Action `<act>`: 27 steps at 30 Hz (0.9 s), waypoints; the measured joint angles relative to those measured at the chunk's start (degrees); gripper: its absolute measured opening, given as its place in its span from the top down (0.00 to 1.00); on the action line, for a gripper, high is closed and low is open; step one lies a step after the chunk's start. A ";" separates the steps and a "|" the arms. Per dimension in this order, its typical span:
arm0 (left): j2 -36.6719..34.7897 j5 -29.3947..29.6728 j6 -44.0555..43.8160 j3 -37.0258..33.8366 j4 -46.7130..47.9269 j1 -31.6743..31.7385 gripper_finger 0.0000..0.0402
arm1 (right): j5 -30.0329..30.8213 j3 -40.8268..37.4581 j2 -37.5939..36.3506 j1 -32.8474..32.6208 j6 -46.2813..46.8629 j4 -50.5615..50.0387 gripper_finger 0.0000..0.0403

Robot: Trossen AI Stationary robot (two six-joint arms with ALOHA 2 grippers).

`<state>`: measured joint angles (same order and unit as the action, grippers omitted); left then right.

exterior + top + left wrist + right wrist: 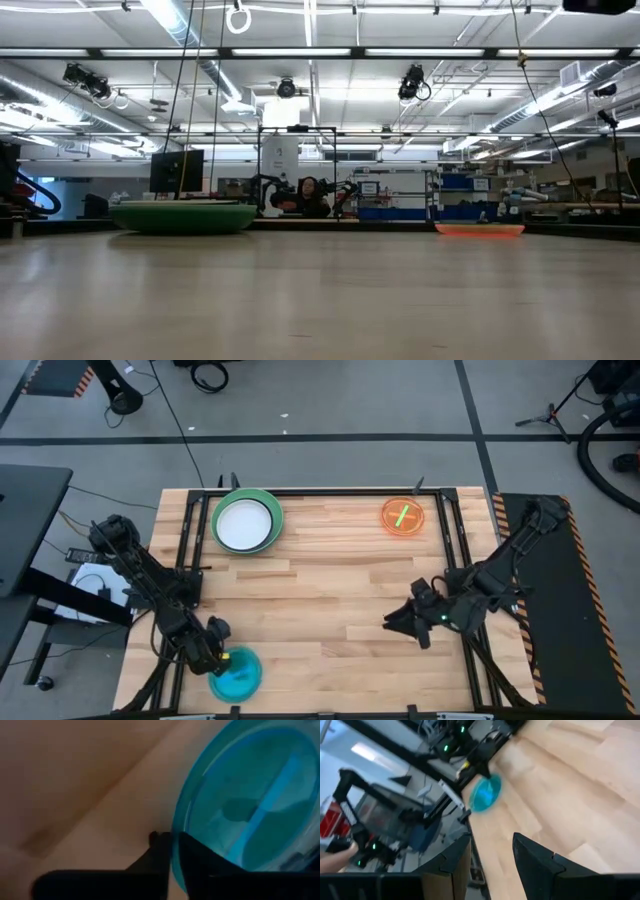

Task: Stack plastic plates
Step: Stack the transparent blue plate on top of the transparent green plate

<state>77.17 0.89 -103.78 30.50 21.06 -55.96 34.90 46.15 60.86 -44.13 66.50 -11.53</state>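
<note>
My left gripper (222,659) clenches the blue plate (238,673) at the table's (330,590) near edge. The white plate (243,523) already sits in the green plate (270,510); the orange plate (402,517) waits. My right gripper (396,622) hangs released.

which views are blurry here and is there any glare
Left wrist view: soft, out of focus, the blue plate and left gripper smeared. Right wrist view: motion-blurred around the right gripper. Low view: bright ceiling lights, tabletop hazy. High view: sharp, no glare.
</note>
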 joint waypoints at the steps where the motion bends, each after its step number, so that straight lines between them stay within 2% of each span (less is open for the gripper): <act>1: 0.01 0.04 0.38 0.06 -0.19 -0.19 0.94 | 0.02 0.00 -0.04 0.64 -0.02 0.23 0.61; 3: -0.11 0.04 1.01 0.06 -0.04 -0.25 0.98 | 0.08 0.00 -0.20 1.61 -0.02 0.59 0.61; 10: -0.97 0.89 0.72 1.09 1.25 0.88 0.99 | 1.64 0.00 -0.04 0.95 -0.52 4.51 0.61; 15: -3.68 10.38 0.26 4.86 2.02 5.84 0.99 | 1.61 0.00 -0.06 -2.44 -0.68 5.32 0.61; 21: -5.57 29.66 0.64 9.95 1.84 18.14 0.99 | 1.61 0.00 0.50 -8.59 -2.16 5.54 0.61; 23: -4.94 31.36 3.07 11.94 0.48 24.09 0.99 | 1.68 0.00 1.55 -10.86 -2.18 5.28 0.61; 27: -0.36 31.76 13.52 17.69 -7.45 35.94 0.99 | 2.83 0.00 5.29 -13.85 -1.74 2.67 0.61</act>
<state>76.81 32.65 -90.26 48.19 13.60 -20.02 37.73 46.15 66.16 -57.98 64.76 -8.85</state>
